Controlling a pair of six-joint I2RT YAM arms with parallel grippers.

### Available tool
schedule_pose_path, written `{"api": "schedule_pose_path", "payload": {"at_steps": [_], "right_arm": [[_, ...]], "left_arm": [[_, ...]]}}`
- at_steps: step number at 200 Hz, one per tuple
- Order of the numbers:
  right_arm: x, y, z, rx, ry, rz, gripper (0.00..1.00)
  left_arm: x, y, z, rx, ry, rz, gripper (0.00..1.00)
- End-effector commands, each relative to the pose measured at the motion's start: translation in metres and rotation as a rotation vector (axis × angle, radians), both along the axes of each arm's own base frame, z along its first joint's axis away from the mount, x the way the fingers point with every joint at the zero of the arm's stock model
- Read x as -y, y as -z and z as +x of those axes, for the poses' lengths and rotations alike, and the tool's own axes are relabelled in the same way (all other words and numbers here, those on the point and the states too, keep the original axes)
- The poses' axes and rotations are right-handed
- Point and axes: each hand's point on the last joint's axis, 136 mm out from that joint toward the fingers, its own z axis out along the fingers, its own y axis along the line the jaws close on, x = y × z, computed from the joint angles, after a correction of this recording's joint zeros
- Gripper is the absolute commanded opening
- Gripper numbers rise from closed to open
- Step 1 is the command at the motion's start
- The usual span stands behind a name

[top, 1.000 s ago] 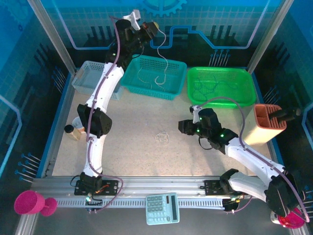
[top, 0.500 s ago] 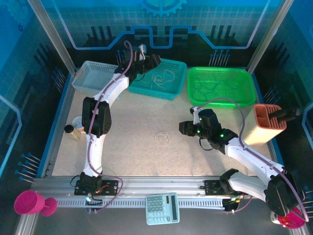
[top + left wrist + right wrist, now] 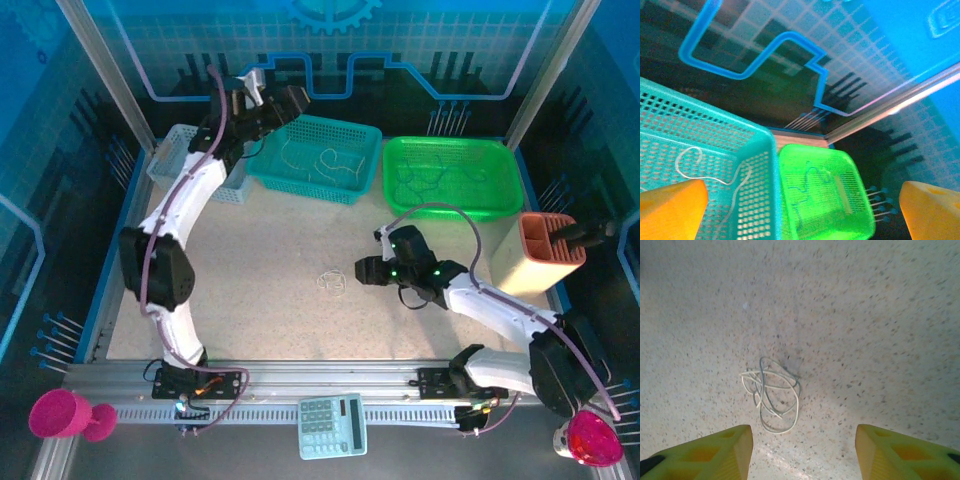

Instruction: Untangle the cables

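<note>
While my right hand [image 3: 802, 452] hangs low over the counter [image 3: 880, 315], fingers partly apart and holding nothing, the cables [image 3: 772, 400] lie just ahead of its fingertips, a small knot of thin curly strands flat on the surface. I judge them nearly weightless, limp and springy, apt to slip from a loose pinch or drag the whole knot along. The outer loop nearest my fingertips looks the best place to pinch. My left hand [image 3: 802, 215] is spread wide and empty above the teal basket [image 3: 762, 170], with a whitish strand [image 3: 715, 179] lying below it.
</note>
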Motion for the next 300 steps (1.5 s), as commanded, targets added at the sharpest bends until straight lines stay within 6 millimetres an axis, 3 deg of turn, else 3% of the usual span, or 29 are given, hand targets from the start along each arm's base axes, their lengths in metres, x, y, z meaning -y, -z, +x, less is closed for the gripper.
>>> {"api": "schedule_pose_path", "payload": {"at_steps": [1,48,84,114,140,153,185,215,230,275,300], "right_arm": [[-0.02,-0.004,0.004,0.01,-0.031,0.009,0.58],[-0.054,0.013,0.009,-0.024,-0.085,-0.011,0.57],[-0.07,0.025,0.018,-0.049,-0.103,-0.02,0.53],[-0.077,0.036,0.02,-0.076,-0.117,-0.022,0.4],[-0.081,0.036,0.021,-0.081,-0.129,-0.016,0.15],[-0.082,0.028,0.021,-0.067,-0.139,-0.011,0.0],[-0.076,-0.017,0.024,0.024,-0.143,0.023,0.0],[-0.059,-0.087,0.035,0.171,-0.087,0.149,0.0],[-0.047,-0.112,0.038,0.213,-0.056,0.224,0.0],[-0.029,-0.15,0.043,0.296,-0.042,0.3,0.0],[-0.027,-0.158,0.044,0.31,-0.061,0.311,0.0]], "left_arm": [[0.006,0.027,-0.029,-0.091,0.052,-0.032,0.99],[-0.004,0.088,-0.094,-0.226,0.047,-0.099,0.99],[-0.011,0.115,-0.129,-0.278,0.036,-0.111,0.99],[-0.014,0.122,-0.142,-0.292,0.032,-0.112,0.99],[-0.014,0.124,-0.146,-0.299,0.033,-0.122,0.99],[-0.013,0.124,-0.146,-0.301,0.034,-0.129,0.99],[-0.011,0.127,-0.149,-0.317,0.045,-0.152,0.99],[-0.006,0.124,-0.156,-0.325,0.069,-0.204,0.99],[0.0,0.12,-0.159,-0.327,0.089,-0.235,0.99],[0.03,0.106,-0.169,-0.285,0.191,-0.266,0.99],[0.043,0.097,-0.172,-0.254,0.251,-0.282,0.9]]}}
